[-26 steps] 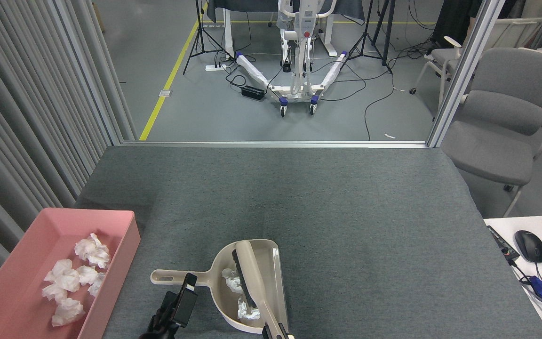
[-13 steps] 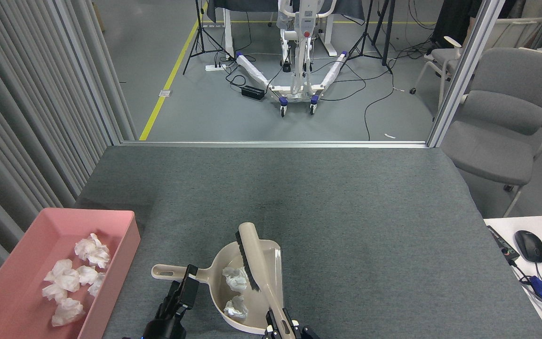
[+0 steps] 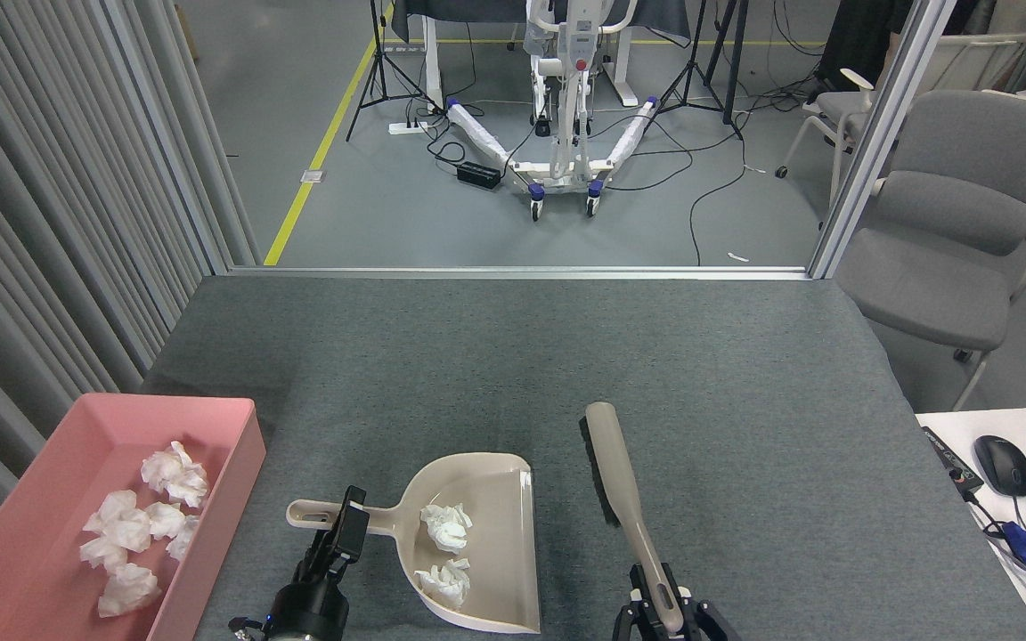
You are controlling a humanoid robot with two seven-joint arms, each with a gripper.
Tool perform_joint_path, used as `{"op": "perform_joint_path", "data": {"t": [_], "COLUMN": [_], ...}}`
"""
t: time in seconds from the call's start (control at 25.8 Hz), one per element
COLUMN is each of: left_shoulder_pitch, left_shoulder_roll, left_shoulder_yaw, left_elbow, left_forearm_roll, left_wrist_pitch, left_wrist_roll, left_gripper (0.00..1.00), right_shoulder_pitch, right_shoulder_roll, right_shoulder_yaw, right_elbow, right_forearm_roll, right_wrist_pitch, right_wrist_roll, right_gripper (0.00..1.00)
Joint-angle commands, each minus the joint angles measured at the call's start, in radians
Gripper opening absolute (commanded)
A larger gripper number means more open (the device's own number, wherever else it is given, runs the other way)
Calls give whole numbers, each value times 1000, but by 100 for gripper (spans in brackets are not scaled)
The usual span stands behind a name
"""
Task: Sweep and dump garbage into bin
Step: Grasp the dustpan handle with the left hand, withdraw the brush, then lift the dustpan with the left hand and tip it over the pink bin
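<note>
Two garbage wads (image 3: 446, 525) (image 3: 444, 582) lie inside the beige dustpan (image 3: 495, 499) near the table's front edge. My left gripper (image 3: 348, 534) sits at the dustpan's handle (image 3: 308, 514); whether its fingers are closed on the handle does not show. To the right, my right gripper (image 3: 658, 598) is shut on the handle of a beige brush (image 3: 611, 463) with black bristles, which stands clear of the dustpan, pointing away from me. The pink bin (image 3: 237, 418) rests at the front left, with several garbage wads (image 3: 134, 534) in it.
The grey felt table (image 3: 566, 356) ends at a metal rail at the back. Grey curtains run along the left. A grey chair (image 3: 949, 240) stands at the right. A white desk at the front right holds a black mouse (image 3: 1003, 465) and cables.
My right gripper has lifted the brush out of the dustpan and carried it to the right. Both wads now lie uncovered in the pan. My left gripper edged up to the handle.
</note>
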Motion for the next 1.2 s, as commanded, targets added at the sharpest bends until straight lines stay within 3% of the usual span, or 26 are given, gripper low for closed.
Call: {"op": "perform_joint_path", "data": {"t": [0.0, 0.19, 0.47, 0.7, 0.97, 1.16], "left_shoulder_pitch": [-7, 10, 13, 20, 16, 25], "left_shoulder_roll": [1, 9, 10, 7, 10, 48], "left_shoulder_yaw": [25, 31, 31, 33, 34, 30], "left_elbow": [9, 7, 33, 58, 22, -97], "left_forearm_roll": [0, -1, -1, 13, 223, 313], "left_wrist_pitch": [-11, -110, -190, -233, -222, -115], "left_wrist_roll": [7, 11, 13, 74, 105, 103], "left_gripper": [68, 30, 0, 0, 0, 0], "right_shoulder_pitch": [1, -7, -11, -16, -19, -25], "right_shoulder_roll": [-30, -42, -34, -28, -30, -30], "right_shoulder_yaw": [-84, -113, -112, -107, -107, -107], "right_elbow": [13, 64, 99, 122, 168, 168], "right_forearm_roll": [-5, -8, -7, -5, -2, -2], "right_wrist_pitch": [-40, -48, -48, -48, -51, -48], "right_wrist_roll": [-1, -8, -14, -16, -44, -42], "right_gripper": [0, 0, 0, 0, 0, 0]}}
